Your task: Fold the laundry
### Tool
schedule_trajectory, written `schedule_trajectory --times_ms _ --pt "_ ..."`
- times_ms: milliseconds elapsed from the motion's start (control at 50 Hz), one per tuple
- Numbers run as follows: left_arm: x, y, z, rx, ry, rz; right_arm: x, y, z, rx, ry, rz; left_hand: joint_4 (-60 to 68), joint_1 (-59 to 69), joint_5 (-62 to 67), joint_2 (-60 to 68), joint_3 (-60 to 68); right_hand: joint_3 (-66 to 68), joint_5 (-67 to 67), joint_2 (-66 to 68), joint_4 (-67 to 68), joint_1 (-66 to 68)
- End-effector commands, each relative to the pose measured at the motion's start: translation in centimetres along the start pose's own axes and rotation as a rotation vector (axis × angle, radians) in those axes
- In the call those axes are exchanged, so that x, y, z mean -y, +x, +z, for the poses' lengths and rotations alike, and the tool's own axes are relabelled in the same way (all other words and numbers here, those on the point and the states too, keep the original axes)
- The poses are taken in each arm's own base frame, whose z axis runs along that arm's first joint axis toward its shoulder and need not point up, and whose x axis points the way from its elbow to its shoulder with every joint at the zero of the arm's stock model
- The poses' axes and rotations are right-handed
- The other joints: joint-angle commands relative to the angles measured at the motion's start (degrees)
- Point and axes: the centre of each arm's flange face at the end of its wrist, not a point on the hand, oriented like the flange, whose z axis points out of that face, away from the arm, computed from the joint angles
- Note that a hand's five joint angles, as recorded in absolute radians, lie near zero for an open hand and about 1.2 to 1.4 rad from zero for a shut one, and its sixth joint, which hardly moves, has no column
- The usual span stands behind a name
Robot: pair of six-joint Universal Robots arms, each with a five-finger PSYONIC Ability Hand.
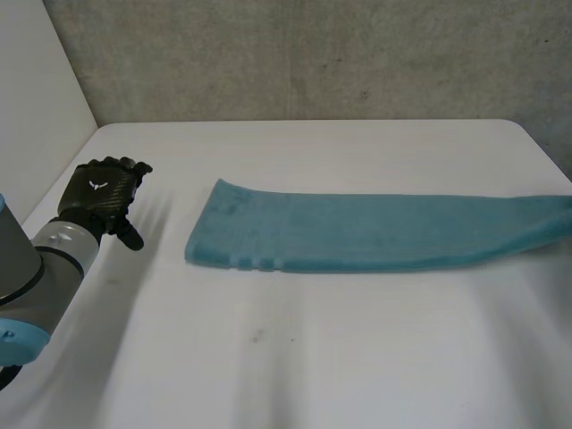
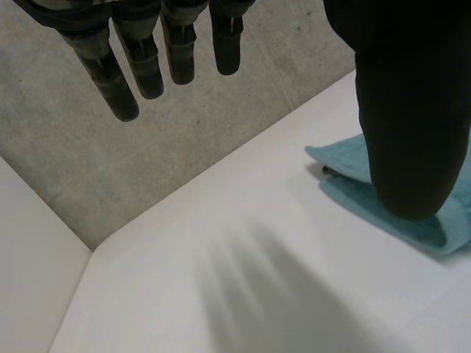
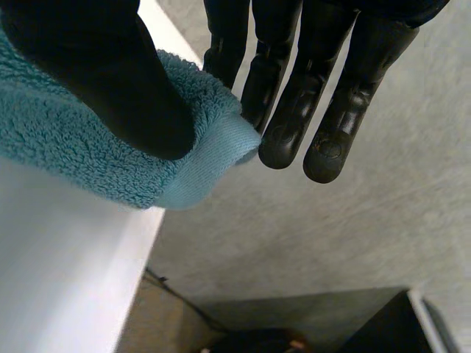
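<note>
Item under inspection: one teal towel [image 1: 375, 232], lying on the white tabletop [image 1: 268, 357] as a long narrow strip, apparently already doubled lengthwise, running from the left third of the surface out to the robot's right side. The right hand [image 3: 294, 110] has the far end of the strip. In its wrist view the thumb [image 3: 110, 81] bears down on the pile, and straight fingers [image 3: 331, 125] stand behind the hem, so the end looks pinched between them, just past the table edge. Judged purpose: that end is held ready to be carried across toward the free end for the next fold. The left hand [image 1: 98, 197] hangs above the tabletop, apart from the near end of the strip, with its fingers [image 2: 147, 66] pointing forward, straight and spread and nothing in them. It is placed where it could pin or receive that end. Material: thick looped terry, soft and compressible, dented under the thumb. It is finished with a flat, smooth woven hem band [image 3: 210, 158], and raised ribs cross the strip near its free end. The near long edge is rounded and plump, which suits a fold line. The free end is cut square and slightly flared. The tabletop is smooth and matte. A grey, rough-looking wall [image 1: 313, 54] stands behind it.
</note>
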Motion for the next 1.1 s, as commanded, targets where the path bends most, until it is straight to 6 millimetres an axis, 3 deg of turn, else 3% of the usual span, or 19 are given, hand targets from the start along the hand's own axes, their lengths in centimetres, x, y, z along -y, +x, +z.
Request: schedule_trajectory --times_ms 20,140,160,220,240,280,340,400,460,540,580,600,620,640,740,820,920,940,1100 --pt "0.2 -0.1 -0.1 0.002 0.006 0.001 8.7 -4.4 -3.2 0.083 0.251 0.041 2.98 4.1 2.54 2.87 3.71 12.44 14.87 12.5 11.71 25.31" --pt "0.5 -0.3 -0.1 0.009 0.015 0.002 17.7 -10.0 -9.8 0.206 0.554 0.052 2.98 4.1 2.54 2.87 3.71 12.44 14.87 12.5 11.71 25.31" --pt "0.5 -0.3 -0.1 0.009 0.015 0.0 19.8 -11.6 -11.8 0.244 0.641 0.061 2.98 4.1 2.54 2.87 3.71 12.44 14.87 12.5 11.71 25.31" --pt "0.5 -0.4 -0.1 0.01 0.015 0.001 22.1 -14.7 -14.8 0.316 0.767 0.068 2.98 4.1 2.54 2.87 3.71 12.44 14.87 12.5 11.71 25.31" --pt "0.5 -0.4 -0.1 0.01 0.015 0.0 23.1 -17.4 -17.0 0.38 0.844 0.07 2.98 4.1 2.54 2.87 3.71 12.44 14.87 12.5 11.71 25.31" --pt "0.5 -0.4 0.0 0.012 0.016 0.0 24.0 -19.9 -19.5 0.447 0.922 0.07 2.98 4.1 2.54 2.87 3.71 12.44 14.87 12.5 11.71 25.31" --pt "0.5 -0.4 -0.1 0.011 0.014 0.0 24.4 -24.4 -23.8 0.58 1.027 0.06 2.81 3.93 2.37 2.7 3.54 12.44 14.87 12.5 11.71 25.31" --pt "0.5 -0.4 -0.1 0.012 0.016 0.0 22.6 -29.1 -27.2 0.725 1.061 0.031 2.81 3.93 2.37 2.7 3.54 12.44 14.87 12.5 11.71 25.31" --pt "0.6 -0.4 -0.1 0.011 0.018 0.0 20.5 -32.7 -29.6 0.82 1.059 -0.001 2.81 3.93 2.37 2.7 3.54 12.44 14.87 12.5 11.71 25.31" --pt "0.5 -0.3 -0.1 0.009 0.015 -0.001 18.8 -34.9 -30.5 0.856 1.03 -0.023 2.81 3.93 2.37 2.7 3.54 12.44 14.87 12.5 11.71 25.31" --pt "0.5 -0.3 -0.1 0.009 0.015 -0.003 18.8 -34.9 -30.1 0.839 1.011 -0.02 2.81 3.93 2.37 2.7 3.54 2.84 5.27 2.9 2.11 15.71" --pt "0.5 -0.3 -0.2 0.007 0.016 -0.003 19.0 -34.6 -30.0 0.822 1.004 -0.013 2.81 3.93 2.37 2.7 3.54 -13.41 -10.98 -13.35 -14.14 -0.53" --pt "0.6 -0.2 -0.2 0.006 0.018 -0.002 19.5 -34.0 -29.6 0.78 0.987 0.002 2.81 3.93 2.37 2.7 3.54 -45.05 -42.62 -44.99 -45.77 -32.17" --pt "0.6 -0.2 -0.2 0.005 0.018 -0.002 19.9 -33.5 -29.5 0.755 0.978 0.012 2.81 3.93 2.37 2.7 3.54 -55.19 -52.76 -55.13 -55.91 -42.31" --pt "1.3 0.1 -0.1 -0.008 0.044 -0.002 23.7 -28.2 -28.7 0.603 0.942 0.12 2.31 3.43 1.87 2.2 3.04 -57.56 -55.13 -57.5 -58.29 -44.69" --pt "2.6 1.5 -0.2 -0.048 0.09 0.003 24.1 -24.1 -26.4 0.569 0.827 0.253 1.8 2.93 1.37 1.69 2.54 -57.56 -55.13 -57.5 -58.29 -44.69" --pt "3.8 3.7 -0.4 -0.109 0.132 0.004 21.2 -20.5 -23.0 0.603 0.61 0.369 1.8 2.92 1.37 1.69 2.53 -57.56 -55.13 -57.5 -58.29 -44.69" --pt "3.7 5.3 -0.2 -0.153 0.134 -0.013 19.7 -19.9 -21.9 0.616 0.525 0.395 1.8 2.92 1.37 1.69 2.53 -57.56 -55.13 -57.5 -58.29 -44.69" --pt "2.6 9.0 2.1 -0.241 0.109 -0.029 12.1 -18.1 -17.3 0.652 0.127 0.495 2.31 3.43 1.87 2.2 3.04 -54.63 -52.2 -54.57 -55.35 -41.75"
